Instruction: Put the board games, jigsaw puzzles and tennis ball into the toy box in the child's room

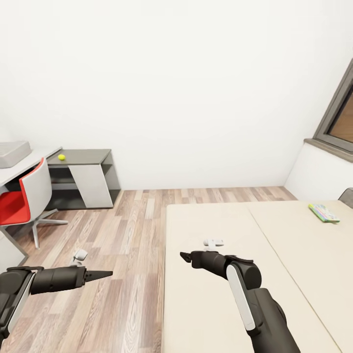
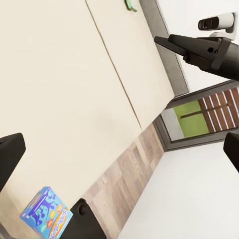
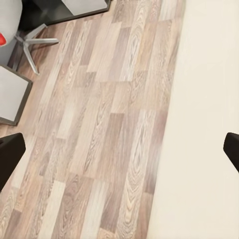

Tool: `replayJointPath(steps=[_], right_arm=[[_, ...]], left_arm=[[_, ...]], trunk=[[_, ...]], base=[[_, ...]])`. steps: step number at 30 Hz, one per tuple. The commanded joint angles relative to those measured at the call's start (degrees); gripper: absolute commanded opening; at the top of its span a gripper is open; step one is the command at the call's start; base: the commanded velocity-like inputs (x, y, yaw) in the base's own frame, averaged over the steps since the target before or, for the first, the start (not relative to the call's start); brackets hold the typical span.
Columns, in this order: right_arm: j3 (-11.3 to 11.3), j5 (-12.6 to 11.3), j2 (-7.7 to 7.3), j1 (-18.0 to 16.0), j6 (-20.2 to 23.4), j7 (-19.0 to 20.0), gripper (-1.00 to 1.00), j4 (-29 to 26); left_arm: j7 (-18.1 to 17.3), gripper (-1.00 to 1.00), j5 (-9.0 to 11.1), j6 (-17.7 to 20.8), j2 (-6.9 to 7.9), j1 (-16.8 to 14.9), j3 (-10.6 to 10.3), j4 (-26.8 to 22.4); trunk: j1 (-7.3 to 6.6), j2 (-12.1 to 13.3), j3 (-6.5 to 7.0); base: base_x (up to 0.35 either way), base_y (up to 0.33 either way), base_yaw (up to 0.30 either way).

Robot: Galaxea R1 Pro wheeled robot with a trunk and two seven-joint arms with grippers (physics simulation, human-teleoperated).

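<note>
A flat green board game lies on the beige bed near its far right side. In the left wrist view, a blue board game rests on the bed close to the edge, and the green one sits far off. The yellow tennis ball sits on the low grey table at the far left. A grey box stands on the white desk beside it. My left gripper hangs open over the floor. My right gripper is open and empty above the bed's left edge.
A red and grey swivel chair stands by the white desk at the left. Wood floor runs between the desk and the bed. A window is set in the right wall.
</note>
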Motion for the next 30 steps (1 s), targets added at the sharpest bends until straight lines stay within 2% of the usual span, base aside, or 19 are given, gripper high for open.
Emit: replayJointPath(steps=[1, 11, 30], right_arm=[[-0.06, -0.01, 0.02, -0.05, 0.27, 0.18, 1.0, -0.05], [-0.07, -0.14, -0.04, -0.05, 0.27, 0.18, 1.0, -0.05], [-0.07, -0.23, -0.07, -0.05, 0.27, 0.18, 1.0, -0.05]], left_arm=[[-0.26, 1.0, -0.06, 0.6, 0.01, -0.04, 0.01, -0.02], [-0.32, 1.0, -0.06, 0.6, 0.01, -0.04, 0.01, -0.02], [-0.33, 1.0, -0.06, 0.6, 0.01, -0.04, 0.01, -0.02]], trunk=[[0.02, -0.08, -0.07], [0.02, -0.08, -0.03], [0.02, -0.08, -0.03]], base=[[0.0, 0.0, 0.0], [0.0, 0.081, 0.0], [0.0, 0.27, 0.0]])
